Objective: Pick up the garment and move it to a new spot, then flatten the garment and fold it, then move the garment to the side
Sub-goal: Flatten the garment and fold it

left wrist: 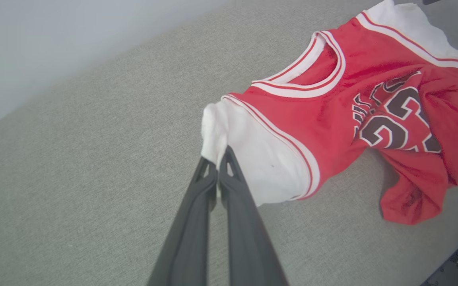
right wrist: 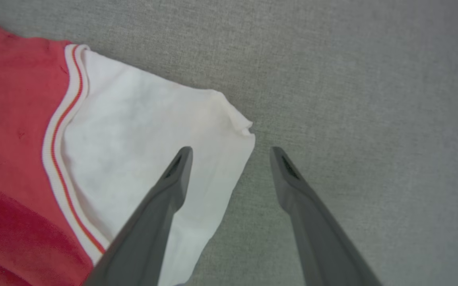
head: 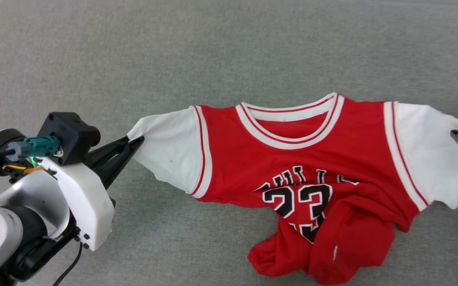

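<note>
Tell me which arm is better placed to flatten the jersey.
Left. The left tool is shut on one jersey sleeve, ready to pull; the right tool is open at the other sleeve, gripping nothing.

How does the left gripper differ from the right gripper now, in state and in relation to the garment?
The left gripper is shut; the right gripper is open. The left gripper pinches the end of one white sleeve of the garment; the right gripper grips nothing, with one finger over the other sleeve and one over the gray surface. Both have dark fingers.
</note>
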Robot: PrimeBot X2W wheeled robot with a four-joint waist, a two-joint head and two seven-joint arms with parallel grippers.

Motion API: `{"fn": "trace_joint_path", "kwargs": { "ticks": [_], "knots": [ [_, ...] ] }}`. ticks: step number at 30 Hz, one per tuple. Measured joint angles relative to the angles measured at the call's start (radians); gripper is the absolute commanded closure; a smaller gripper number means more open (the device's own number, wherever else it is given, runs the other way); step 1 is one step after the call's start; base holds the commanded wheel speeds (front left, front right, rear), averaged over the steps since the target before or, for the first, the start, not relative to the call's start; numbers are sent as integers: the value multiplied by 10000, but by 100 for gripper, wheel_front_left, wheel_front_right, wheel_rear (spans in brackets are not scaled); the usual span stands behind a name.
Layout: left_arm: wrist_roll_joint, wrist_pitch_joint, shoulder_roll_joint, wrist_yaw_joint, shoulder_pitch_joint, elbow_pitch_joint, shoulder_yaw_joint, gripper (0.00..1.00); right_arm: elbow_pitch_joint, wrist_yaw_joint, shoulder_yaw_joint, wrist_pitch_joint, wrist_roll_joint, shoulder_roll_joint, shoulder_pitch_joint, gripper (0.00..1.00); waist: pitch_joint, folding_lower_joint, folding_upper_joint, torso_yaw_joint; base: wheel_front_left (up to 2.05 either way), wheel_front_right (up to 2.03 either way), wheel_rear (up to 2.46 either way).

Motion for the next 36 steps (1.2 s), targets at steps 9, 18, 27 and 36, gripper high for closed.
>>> {"fn": "trace_joint_path", "kwargs": {
  "ticks": [9,18,27,36],
  "knots": [
    [261,-86,-416,-257,-338,138,-211,100,1413,-2,111,-75,-652,161,-352,0,658,0,0,630,0,0,0],
    [313,-125,-548,-362,-383,422,-351,100,1730,0,746,-295,-460,-33,-375,100,584,0,0,716,0,0,0],
    [35,-472,-752,-359,-185,865,-318,100,1244,0,1191,-1595,272,-332,43,100,-289,1,0,452,0,0,0],
    [-86,-1062,-462,267,279,1037,180,100,-399,0,1012,-2669,1354,-1181,377,100,-1801,1,0,21,0,0,0]
  ]
}}
